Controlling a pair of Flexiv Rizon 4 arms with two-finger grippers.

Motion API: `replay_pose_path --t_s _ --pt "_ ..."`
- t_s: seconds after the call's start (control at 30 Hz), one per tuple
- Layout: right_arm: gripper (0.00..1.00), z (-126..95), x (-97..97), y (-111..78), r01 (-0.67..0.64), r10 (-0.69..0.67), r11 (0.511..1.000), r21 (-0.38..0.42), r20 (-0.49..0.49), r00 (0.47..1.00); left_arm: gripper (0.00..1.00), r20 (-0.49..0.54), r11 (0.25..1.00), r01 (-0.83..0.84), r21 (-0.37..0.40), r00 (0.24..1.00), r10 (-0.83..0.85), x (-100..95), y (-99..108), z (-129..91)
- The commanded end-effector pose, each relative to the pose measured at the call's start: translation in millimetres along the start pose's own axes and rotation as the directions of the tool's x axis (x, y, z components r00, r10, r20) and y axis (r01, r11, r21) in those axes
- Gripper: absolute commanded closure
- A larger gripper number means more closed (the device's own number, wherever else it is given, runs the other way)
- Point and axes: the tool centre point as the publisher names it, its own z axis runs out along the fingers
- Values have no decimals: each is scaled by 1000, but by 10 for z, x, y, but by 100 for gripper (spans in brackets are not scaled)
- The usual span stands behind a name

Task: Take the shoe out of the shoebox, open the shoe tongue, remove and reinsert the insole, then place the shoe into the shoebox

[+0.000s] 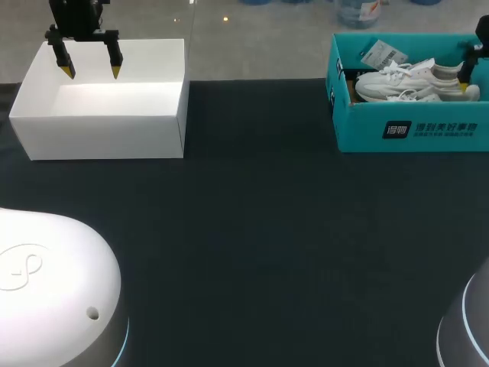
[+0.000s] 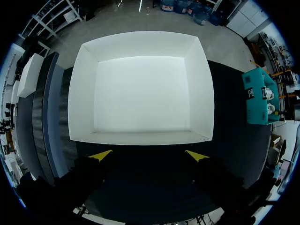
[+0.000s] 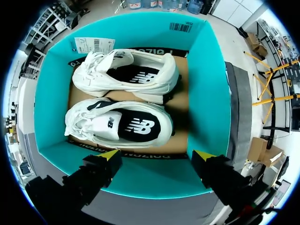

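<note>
A teal shoebox [image 1: 359,122] stands at the table's far right and holds two white shoes [image 1: 409,82]. From the right wrist, the nearer shoe [image 3: 119,125] and the farther shoe [image 3: 129,72] lie side by side on the brown box floor, dark insoles showing. My right gripper [image 3: 156,154] hangs open above the near wall of the teal shoebox [image 3: 206,93], touching nothing; only its finger [image 1: 464,76] shows at the head view's right edge. My left gripper [image 1: 91,72] hangs open and empty over a white box [image 1: 107,136] at the far left.
The white box [image 2: 84,89] under my left gripper [image 2: 148,156] is open-topped with nothing inside. A paper tag [image 3: 93,45] lies against the teal box's wall beside the farther shoe. Dark tabletop [image 1: 260,229] spreads between the two boxes.
</note>
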Motion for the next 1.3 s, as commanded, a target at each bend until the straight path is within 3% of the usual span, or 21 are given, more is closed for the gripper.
replay_pose_path --t_s 0.03,0.63,0.73,0.77,0.8,0.87,1.3 --pt "0 74 5 134 7 -7 1000 15 -3 1000 0 0 1000 0 0 1000 0 0 -2 0" --pt "0 420 -65 274 31 -32 997 67 0 1000 0 0 1000 0 0 1000 0 0 -2 0" --pt "11 451 -79 276 31 -31 997 74 4 1000 0 0 1000 0 0 1000 0 0 -2 0" --pt "27 455 -84 273 30 -30 997 75 4 1000 0 0 1000 0 0 1000 0 0 -2 0" --pt "65 459 -95 266 22 -23 997 76 6 1000 0 0 1000 0 0 1000 0 0 -2 0" --pt "100 455 -111 252 18 -18 997 69 6 1000 0 0 1000 0 0 1000 0 0 -2 0" --pt "100 392 -169 218 -17 16 999 45 9 1000 0 0 1000 0 0 1000 0 0 -2 0"
